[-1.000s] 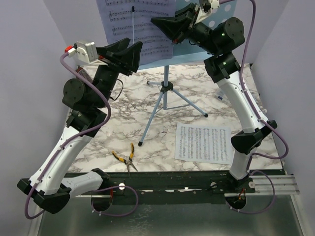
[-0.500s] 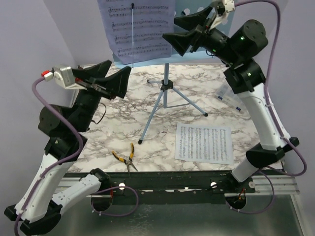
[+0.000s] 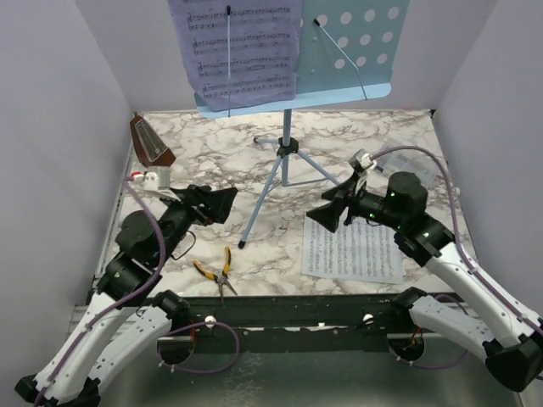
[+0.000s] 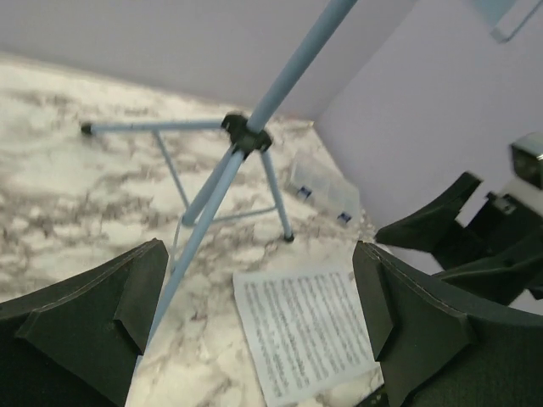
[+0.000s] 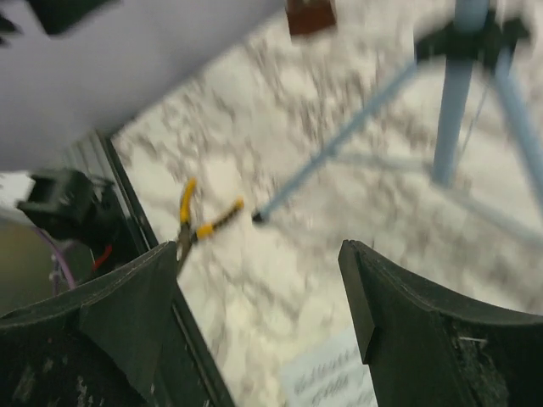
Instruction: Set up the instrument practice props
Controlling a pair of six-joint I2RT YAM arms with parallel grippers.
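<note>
The music stand stands on its 3 legs at the back middle of the marble worktop, with 1 sheet of music resting on the left half of its blue desk. A 2nd sheet lies flat on the worktop at the front right. The metronome sits upright in the back left corner, well apart from the stand.

The left pincer hangs high over the middle left, jaws spread wide and holding nothing. The right pincer hovers over the far left corner of the flat sheet, also wide and empty. Its own view is blurred, so the brown block at the top edge is probably the metronome.

The flat sheet is thin and limp and offers no raised edge; it likely needs pinching at a corner or sliding to the worktop's front edge. The metronome looks rigid, but its tapering sides may slip upward, so a hold low near the base seems safest. The stand is top-heavy; grip it by the pole.

Pliers lie at the front left.
</note>
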